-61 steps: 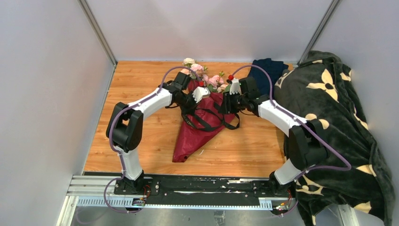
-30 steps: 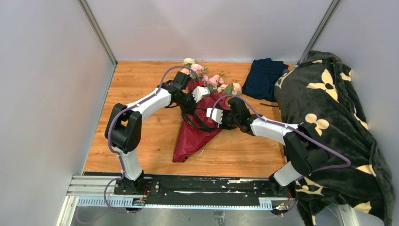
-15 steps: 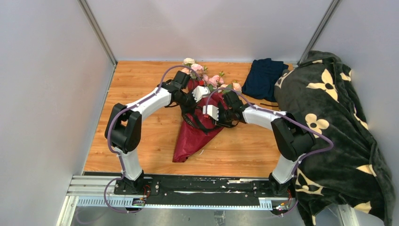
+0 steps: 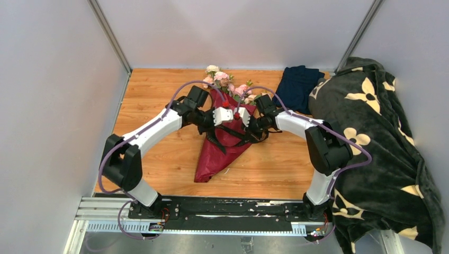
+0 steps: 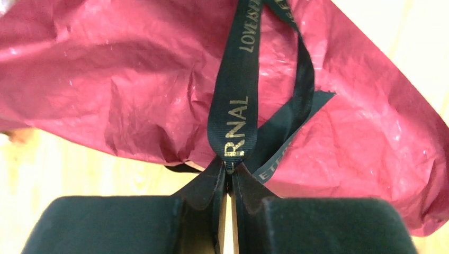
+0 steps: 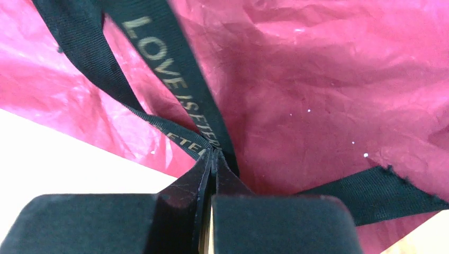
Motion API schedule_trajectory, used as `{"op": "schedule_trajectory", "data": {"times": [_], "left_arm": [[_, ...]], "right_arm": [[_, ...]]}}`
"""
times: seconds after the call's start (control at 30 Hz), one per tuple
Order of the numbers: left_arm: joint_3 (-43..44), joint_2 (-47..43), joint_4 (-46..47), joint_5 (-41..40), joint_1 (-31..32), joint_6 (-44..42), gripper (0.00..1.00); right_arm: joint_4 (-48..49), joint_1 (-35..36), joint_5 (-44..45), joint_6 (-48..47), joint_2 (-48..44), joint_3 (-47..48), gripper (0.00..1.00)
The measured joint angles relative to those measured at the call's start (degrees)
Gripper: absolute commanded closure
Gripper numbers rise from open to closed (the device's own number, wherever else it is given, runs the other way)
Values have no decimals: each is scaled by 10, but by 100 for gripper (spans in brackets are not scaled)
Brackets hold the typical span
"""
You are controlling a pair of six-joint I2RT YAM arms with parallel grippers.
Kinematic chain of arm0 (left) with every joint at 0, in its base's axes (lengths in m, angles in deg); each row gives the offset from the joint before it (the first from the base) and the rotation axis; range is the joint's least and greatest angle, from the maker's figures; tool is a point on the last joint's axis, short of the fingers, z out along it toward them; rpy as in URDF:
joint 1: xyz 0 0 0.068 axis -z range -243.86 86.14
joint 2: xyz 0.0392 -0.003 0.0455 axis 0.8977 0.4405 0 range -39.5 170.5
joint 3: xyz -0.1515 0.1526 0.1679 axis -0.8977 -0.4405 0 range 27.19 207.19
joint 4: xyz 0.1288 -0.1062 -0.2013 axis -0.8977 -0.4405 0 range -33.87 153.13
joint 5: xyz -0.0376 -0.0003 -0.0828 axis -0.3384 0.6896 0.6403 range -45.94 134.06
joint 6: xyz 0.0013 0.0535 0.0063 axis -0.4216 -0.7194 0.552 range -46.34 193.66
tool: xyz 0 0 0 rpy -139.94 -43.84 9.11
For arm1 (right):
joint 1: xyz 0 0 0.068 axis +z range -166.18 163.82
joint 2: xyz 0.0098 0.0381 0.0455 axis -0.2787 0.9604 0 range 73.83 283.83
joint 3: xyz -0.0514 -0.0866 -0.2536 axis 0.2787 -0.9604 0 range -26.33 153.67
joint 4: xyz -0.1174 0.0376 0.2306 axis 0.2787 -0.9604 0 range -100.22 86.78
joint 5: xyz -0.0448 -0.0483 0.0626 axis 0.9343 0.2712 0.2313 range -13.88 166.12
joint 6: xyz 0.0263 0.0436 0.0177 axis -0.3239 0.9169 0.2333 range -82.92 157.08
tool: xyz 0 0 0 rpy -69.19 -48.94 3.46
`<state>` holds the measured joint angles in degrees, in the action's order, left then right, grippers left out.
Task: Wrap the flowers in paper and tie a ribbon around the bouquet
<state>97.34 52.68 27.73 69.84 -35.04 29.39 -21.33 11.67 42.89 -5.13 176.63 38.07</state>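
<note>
The bouquet lies on the wooden table, a burgundy paper [image 4: 214, 153] cone with its tip toward me. Pink and cream flowers [image 4: 222, 79] stick out at the far end. The black ribbon [image 4: 233, 136] crosses the cone's middle in loops. My left gripper [image 4: 226, 114] and right gripper [image 4: 242, 116] meet over the cone's upper part. In the left wrist view the left gripper [image 5: 229, 168] is shut on a strand of ribbon [image 5: 235, 100] above the paper [image 5: 106, 79]. Seen from the right wrist, the right gripper [image 6: 213, 154] is shut on the gold-lettered ribbon [image 6: 174, 79] over the paper [image 6: 328, 84].
A folded navy cloth [image 4: 296, 87] lies at the back right. A big dark blanket [image 4: 370, 137] with cream flower shapes covers the right side. Grey walls close in the left, back and right. Bare wood [image 4: 153, 90] shows left of the bouquet.
The right gripper swung in over the cone, then down beside the left gripper, and closed on the ribbon. The left arm raised its gripper slightly, still holding ribbon.
</note>
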Motion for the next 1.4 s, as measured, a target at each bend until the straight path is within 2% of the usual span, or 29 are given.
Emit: {"op": "schedule_trajectory", "data": {"times": [0.13, 0.2, 0.3, 0.43, 0.53, 0.67, 0.73, 0.83, 0.93, 1.0, 1.1, 1.23, 1.4], "left_arm": [[-26, -46, -7, -41, 49, -82, 96], [-36, -52, -13, -59, 65, -114, 96], [-63, -52, -19, -102, 76, -158, 92], [-110, -52, -35, -174, 92, -205, 72], [-120, -52, -51, -227, 112, -231, 43], [-104, -51, -81, -280, 127, -263, 30], [-67, -43, -112, -284, 132, -264, 27], [31, -6, -150, -278, 138, -252, 25], [101, 34, -150, -273, 154, -238, 22], [110, 52, -152, -266, 172, -230, 19], [110, 79, -166, -243, 198, -215, 1], [136, 137, -175, -203, 213, -177, 0], [137, 171, -136, -188, 212, -150, 0]], "right_arm": [[24, -26, -59, 99, 0, -1, 100], [49, -35, -77, 146, -3, -7, 99], [98, -47, -96, 226, -23, -31, 92], [147, -55, -90, 322, -55, -49, 85], [190, -55, -68, 397, -78, -63, 81], [231, -55, -31, 484, -88, -82, 80], [240, -55, -22, 508, -86, -90, 80], [262, -55, -17, 541, -84, -111, 80], [269, -55, -12, 559, -84, -133, 74], [262, -55, -6, 562, -86, -139, 70], [242, -55, 9, 560, -99, -143, 69], [224, -55, 17, 557, -140, -146, 70], [226, -61, 12, 557, -154, -157, 70]]}}
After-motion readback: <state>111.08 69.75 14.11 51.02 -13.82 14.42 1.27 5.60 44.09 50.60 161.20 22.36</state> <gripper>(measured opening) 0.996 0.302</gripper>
